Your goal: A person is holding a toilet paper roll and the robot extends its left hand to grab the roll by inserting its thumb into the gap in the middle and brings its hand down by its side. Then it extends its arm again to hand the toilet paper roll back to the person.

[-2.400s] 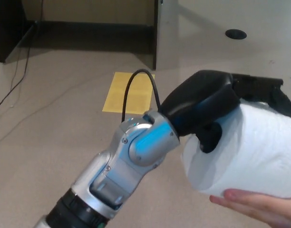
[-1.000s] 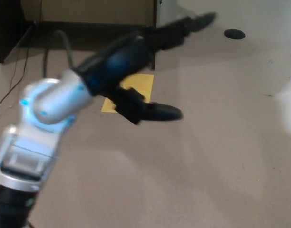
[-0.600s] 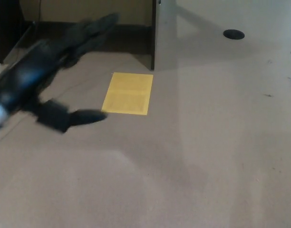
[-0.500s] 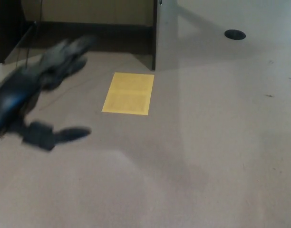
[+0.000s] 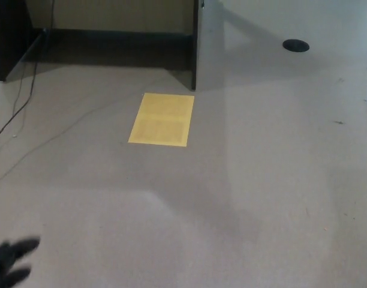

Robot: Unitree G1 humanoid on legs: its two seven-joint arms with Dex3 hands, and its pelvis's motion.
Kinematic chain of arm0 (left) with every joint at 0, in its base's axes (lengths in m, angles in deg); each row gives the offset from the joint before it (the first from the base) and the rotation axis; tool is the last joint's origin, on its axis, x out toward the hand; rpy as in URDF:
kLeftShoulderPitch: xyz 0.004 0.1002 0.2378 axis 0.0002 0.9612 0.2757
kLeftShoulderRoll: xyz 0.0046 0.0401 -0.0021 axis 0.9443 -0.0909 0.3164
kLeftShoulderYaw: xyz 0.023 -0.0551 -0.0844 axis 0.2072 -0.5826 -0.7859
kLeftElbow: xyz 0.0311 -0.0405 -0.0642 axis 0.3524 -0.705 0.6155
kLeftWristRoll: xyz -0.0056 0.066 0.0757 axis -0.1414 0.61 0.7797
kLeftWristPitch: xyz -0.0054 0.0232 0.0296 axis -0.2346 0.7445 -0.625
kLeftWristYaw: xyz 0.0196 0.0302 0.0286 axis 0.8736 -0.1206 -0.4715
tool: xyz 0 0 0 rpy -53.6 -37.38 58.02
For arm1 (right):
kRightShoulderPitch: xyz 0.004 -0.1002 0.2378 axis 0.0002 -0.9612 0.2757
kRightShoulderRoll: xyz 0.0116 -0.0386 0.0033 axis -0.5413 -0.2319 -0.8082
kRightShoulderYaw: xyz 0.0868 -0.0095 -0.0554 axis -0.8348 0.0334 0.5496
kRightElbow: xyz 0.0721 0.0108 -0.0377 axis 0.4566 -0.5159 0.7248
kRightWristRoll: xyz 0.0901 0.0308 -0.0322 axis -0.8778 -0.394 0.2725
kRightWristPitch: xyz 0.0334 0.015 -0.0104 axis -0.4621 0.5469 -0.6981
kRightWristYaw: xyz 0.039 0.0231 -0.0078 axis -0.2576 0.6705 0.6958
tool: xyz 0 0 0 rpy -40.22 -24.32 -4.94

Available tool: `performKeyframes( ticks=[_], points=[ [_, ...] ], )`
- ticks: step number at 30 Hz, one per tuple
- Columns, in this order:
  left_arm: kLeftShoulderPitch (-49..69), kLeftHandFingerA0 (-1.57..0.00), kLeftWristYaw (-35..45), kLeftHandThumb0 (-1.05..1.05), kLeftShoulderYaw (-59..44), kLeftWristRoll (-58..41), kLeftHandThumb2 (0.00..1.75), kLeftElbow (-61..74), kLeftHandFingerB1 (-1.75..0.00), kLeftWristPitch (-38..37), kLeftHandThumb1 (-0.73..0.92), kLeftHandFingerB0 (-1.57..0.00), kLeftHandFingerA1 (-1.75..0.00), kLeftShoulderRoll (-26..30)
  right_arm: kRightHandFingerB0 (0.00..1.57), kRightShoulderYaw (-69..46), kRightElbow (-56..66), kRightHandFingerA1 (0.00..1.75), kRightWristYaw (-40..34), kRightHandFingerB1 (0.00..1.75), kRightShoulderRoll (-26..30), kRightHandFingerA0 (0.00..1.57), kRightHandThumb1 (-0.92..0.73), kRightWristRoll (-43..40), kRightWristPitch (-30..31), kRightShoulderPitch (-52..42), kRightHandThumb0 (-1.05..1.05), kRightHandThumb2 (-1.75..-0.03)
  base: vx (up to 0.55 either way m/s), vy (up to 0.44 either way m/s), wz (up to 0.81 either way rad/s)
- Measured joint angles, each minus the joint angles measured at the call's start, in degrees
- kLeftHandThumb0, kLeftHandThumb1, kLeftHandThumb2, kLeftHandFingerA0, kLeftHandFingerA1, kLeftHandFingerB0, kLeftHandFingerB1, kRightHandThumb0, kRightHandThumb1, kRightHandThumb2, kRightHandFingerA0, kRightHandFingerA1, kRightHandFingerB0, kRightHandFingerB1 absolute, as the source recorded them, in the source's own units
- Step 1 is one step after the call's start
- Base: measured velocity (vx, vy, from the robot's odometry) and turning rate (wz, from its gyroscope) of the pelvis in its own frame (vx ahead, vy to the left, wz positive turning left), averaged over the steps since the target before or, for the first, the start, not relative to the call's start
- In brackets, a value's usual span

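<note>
one left hand (image 5: pixel 9 264) at bottom corner, blurred, grip unclear; one yellow sheet (image 5: pixel 162 119)

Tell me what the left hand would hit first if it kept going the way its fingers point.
The left hand points right across bare floor; the way looks free as far as the picture shows, though depth is unclear.

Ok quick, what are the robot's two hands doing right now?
Left hand: only blurry fingertips show at the bottom left corner, holding nothing visible; open or shut cannot be told.
Right hand: not in view.
</note>
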Motion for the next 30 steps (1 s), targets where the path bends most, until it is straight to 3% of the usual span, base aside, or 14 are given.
performKeyframes(
  ticks=[5, 11, 30],
  points=[
    [1.33, -0.21, -4.63, -0.23, 1.55, 2.62, 0.56, -12.45, -0.3, -3.09, 0.46, -0.23, -0.36, 2.36, 0.55, 0.27, -0.06, 0.5, -0.02, 0.43, -0.09, 0.64, -0.73, 0.01, 0.04, 0.01, -0.42, -0.62, 0.0, 0.0, 0.0],
    [-1.42, -0.25, -8.41, -0.17, 1.79, 3.57, 0.55, -25.53, -0.3, -7.26, 0.47, -0.26, -0.37, 4.46, 0.53, -0.24, -0.45, 0.52, -0.13, 0.42, -0.13, 0.63, -0.73, -0.11, 0.17, 0.2, -0.42, -0.62, 0.0, 0.0, 0.0],
    [-8.93, -0.28, -13.79, -0.2, 4.3, 3.7, 0.56, -34.36, -0.32, -14.78, 0.48, -0.28, -0.38, 5.19, 0.52, -1.76, -0.37, 0.51, -0.79, 0.42, 0.25, 0.62, -0.72, -0.23, 0.15, 2.48, -0.43, -0.62, 0.0, 0.0, 0.0]
  ],
)
